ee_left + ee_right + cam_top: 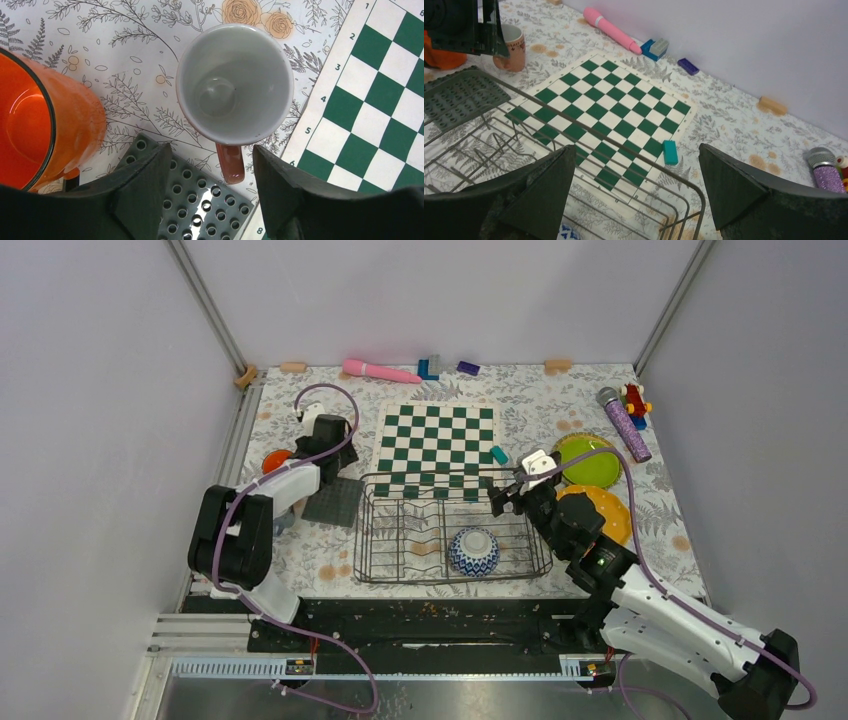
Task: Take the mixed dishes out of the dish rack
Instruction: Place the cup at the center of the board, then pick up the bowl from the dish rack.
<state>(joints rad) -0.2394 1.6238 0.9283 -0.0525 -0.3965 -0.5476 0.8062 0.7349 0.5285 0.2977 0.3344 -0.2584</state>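
Note:
The dish rack stands in front of the chessboard and holds an upturned blue-and-white bowl. My left gripper is open over the pink mug, which stands upright on the table; its handle points into the gap just beyond my fingertips, untouched. The orange cup stands left of the mug. My right gripper is open and empty above the rack's far right corner. The lime green plate and yellow-orange plate lie right of the rack. The teal plate is out of view; the grey cup is partly in view beside my left arm.
A dark grey square mat lies under my left fingers, beside the chessboard. A teal block lies by the board's right edge. A pink wand, small blocks and a purple microphone lie near the back wall.

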